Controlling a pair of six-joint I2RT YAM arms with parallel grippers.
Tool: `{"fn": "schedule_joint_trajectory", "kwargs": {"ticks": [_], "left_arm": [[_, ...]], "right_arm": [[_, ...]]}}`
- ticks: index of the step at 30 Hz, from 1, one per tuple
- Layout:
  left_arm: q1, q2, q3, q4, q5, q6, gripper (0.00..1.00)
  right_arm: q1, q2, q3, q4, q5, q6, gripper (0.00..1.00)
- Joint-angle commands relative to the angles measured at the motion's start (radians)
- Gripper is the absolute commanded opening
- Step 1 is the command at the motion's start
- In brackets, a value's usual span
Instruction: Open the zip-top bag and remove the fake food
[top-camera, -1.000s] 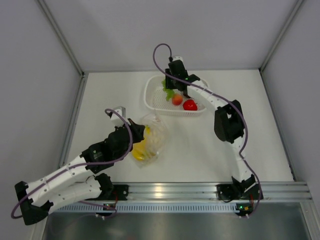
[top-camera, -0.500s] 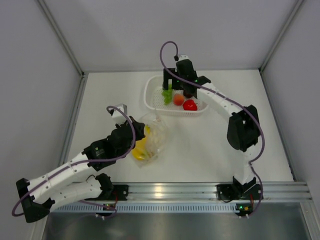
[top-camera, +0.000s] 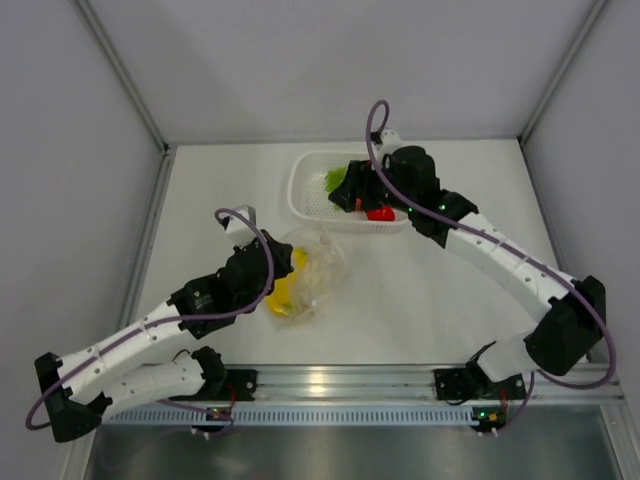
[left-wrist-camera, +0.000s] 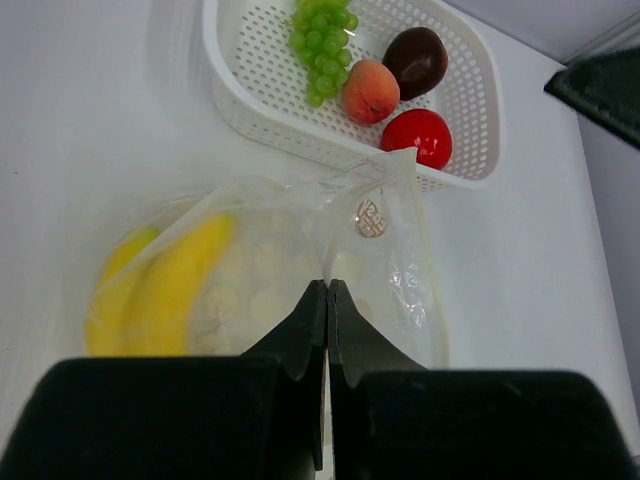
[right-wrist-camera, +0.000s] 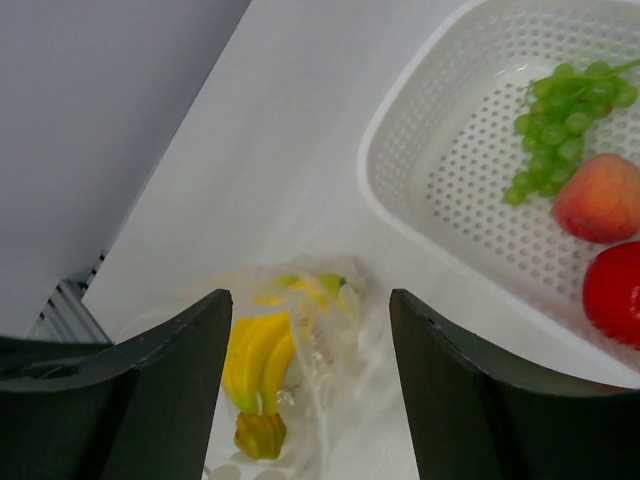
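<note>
Left gripper: fingers pressed together, pinching the film of the small clear white-dotted zip-top bag. The bag hangs over the white table, just beside the white perforated basket, and holds the yellow plastic banana bunch. Right gripper: fingers spread, empty, above the basket's near rim.

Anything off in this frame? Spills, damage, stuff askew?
Nothing spilled or damaged. The zip-top bag hangs crumpled over the table, pinched by the left hand, with the banana bunch inside; grapes, peach, tomato and dark fruit sit in the basket.
</note>
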Motion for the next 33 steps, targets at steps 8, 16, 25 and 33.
{"fn": "schedule_joint_trajectory", "kwargs": {"ticks": [8, 16, 25, 33], "left_arm": [[-0.002, 0.025, 0.052, 0.021, 0.023, -0.064, 0.0], [-0.003, 0.052, 0.07, 0.022, 0.061, -0.104, 0.0], [-0.003, 0.028, 0.041, 0.022, 0.066, -0.159, 0.0], [-0.003, -0.004, 0.0, 0.024, 0.037, -0.199, 0.0]], "right_arm": [[0.298, -0.262, -0.277, 0.093, 0.266, 0.129, 0.56], [0.358, -0.164, -0.355, 0.211, 0.318, 0.278, 0.41], [0.427, 0.082, -0.294, 0.32, 0.335, 0.382, 0.41], [0.483, 0.163, -0.357, 0.428, 0.321, 0.473, 0.44]]}}
